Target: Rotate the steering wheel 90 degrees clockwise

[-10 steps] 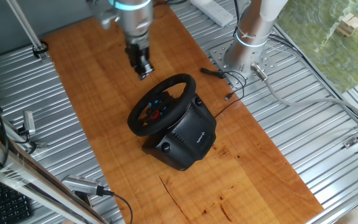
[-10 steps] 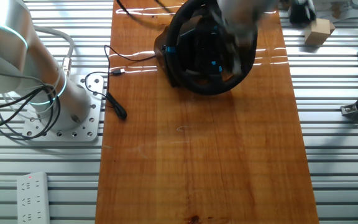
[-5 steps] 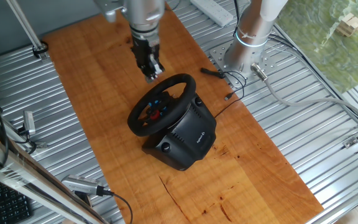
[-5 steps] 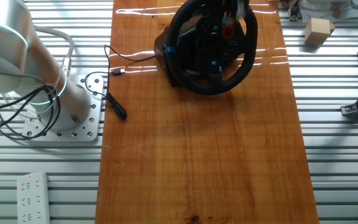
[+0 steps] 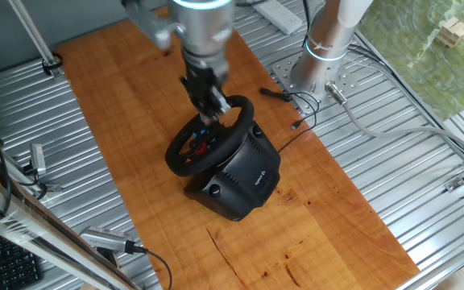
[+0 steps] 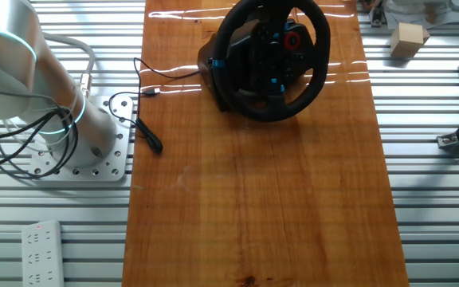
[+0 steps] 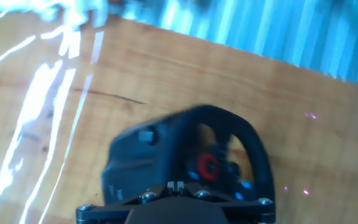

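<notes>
One end effector (image 5: pixel 216 109) over steering wheel (image 5: pixel 209 135) top rim; gripper shut; wheel on black base (image 5: pixel 244 177)

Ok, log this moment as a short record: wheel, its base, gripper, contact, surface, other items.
wheel: steering wheel, black, tilted on its base, red button on hub
base: boxy black base, behind and under the wheel
gripper: gripper over the wheel's upper rim; shut
contact: cannot tell whether the fingers touch the rim
surface: wooden board on a metal slatted table
other items: small wooden block, power strip
</notes>
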